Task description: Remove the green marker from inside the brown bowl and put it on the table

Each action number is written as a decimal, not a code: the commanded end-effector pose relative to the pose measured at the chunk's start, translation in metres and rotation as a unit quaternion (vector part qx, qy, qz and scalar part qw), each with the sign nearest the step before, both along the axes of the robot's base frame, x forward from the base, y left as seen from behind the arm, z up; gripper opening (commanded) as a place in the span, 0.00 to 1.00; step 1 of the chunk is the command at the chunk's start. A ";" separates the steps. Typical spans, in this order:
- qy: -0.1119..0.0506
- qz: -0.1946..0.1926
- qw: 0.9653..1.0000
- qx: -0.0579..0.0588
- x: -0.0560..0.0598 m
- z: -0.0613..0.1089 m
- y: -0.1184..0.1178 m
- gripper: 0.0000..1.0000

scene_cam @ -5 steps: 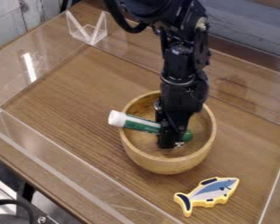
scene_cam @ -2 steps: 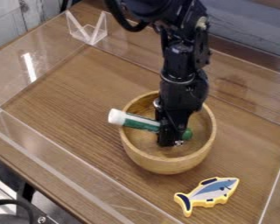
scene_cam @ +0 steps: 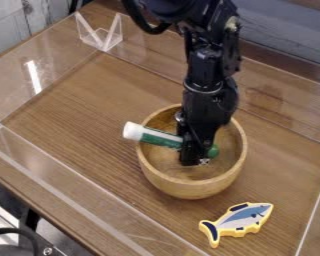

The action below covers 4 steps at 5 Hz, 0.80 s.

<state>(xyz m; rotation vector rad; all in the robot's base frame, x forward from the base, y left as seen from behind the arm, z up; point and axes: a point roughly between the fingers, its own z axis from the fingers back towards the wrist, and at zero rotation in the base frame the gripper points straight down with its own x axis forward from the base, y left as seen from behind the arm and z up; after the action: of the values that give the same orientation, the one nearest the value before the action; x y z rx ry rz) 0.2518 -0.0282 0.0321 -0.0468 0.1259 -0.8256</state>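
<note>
Illumination is even, moderately bright and diffuse, with no hard-edged shadows. A soft shadow lies on the desk [scene_cam: 83, 110] just beside the base of the brown bowl [scene_cam: 190, 172]. White glare streaks appear on the clear acrylic walls [scene_cam: 43, 75], strongest along the left edge and at the rear corner. The black arm [scene_cam: 203, 60] renders as a dark mass with little surface detail. Resolution is low; fine edges look soft throughout. No motion blur is visible.
</note>
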 end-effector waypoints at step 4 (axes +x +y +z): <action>-0.050 -0.001 0.999 0.002 0.016 0.028 0.001 0.00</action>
<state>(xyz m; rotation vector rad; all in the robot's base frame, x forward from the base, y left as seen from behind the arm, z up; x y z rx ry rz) 0.2536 -0.0265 0.0370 -0.0339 0.1250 -0.8262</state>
